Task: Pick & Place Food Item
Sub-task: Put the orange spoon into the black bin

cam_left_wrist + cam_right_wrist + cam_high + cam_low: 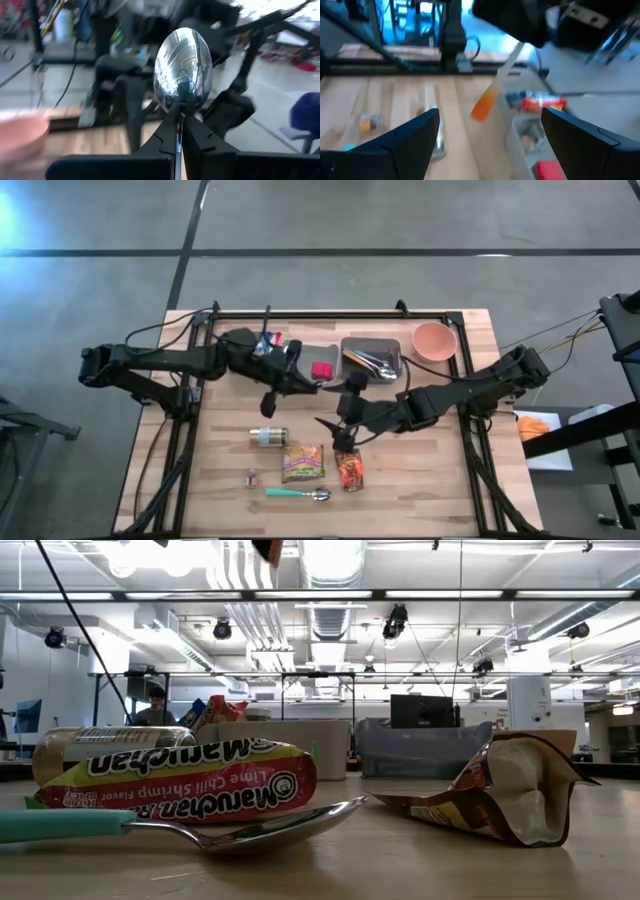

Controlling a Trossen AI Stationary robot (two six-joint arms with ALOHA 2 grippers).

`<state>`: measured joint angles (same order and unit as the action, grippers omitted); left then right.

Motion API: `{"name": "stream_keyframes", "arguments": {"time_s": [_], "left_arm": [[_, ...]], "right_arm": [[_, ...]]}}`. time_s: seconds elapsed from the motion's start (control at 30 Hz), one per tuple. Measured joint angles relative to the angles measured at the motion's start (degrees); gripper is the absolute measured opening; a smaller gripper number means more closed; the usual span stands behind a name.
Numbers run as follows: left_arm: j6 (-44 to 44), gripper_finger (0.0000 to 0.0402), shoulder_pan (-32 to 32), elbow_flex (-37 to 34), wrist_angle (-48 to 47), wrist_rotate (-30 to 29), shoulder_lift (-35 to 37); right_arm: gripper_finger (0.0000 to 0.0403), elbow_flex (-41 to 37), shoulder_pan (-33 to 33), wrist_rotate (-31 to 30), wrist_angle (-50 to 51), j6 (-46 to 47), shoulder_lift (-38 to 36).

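Wooden table (420,470) | left tool (179,131) clamped on spoon (183,70) | right tool (490,135) wide, seemingly holding nothing

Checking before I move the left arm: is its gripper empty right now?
No. In the left wrist view the left gripper is shut on a metal spoon, whose shiny bowl sticks up between the fingers.

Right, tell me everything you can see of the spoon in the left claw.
The spoon has a shiny, mirror-like metal bowl, oval and clean, facing the left wrist camera and reflecting the room. It stands upright, bowl uppermost. Its thin neck runs down between the shut fingers of the left claw, which pinch it. The handle shows in the right wrist view, with an orange end. Nothing else touches it.
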<state>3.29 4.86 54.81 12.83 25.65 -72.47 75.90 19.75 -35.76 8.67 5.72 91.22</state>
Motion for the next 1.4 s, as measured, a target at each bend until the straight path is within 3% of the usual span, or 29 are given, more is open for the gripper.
{"name": "stream_keyframes", "arguments": {"time_s": [0.43,0.9,1.07,1.4], "left_arm": [[-0.47,0.0005,0.01,0.0,2.89,2.9,0.0],[-0.48,0.0005,-0.06,0.0,7.18,4.87,-0.09],[-1.18,0.0005,-0.1,0.0,7.7,5.54,-0.71],[-1.99,0.0005,-0.17,0.01,7.97,7.21,-0.94]], "right_arm": [[0.0342,-0.05,0.04,-0.25,-6.74,-7.61,0.0],[0.0243,-0.06,-2.74,5.26,-12.67,-10.68,0.0],[0.0217,-0.06,-4.02,10.33,-14.37,-10.94,0.0],[0.0168,-0.06,-4.74,10.58,-16.02,-12.64,0.02]]}}
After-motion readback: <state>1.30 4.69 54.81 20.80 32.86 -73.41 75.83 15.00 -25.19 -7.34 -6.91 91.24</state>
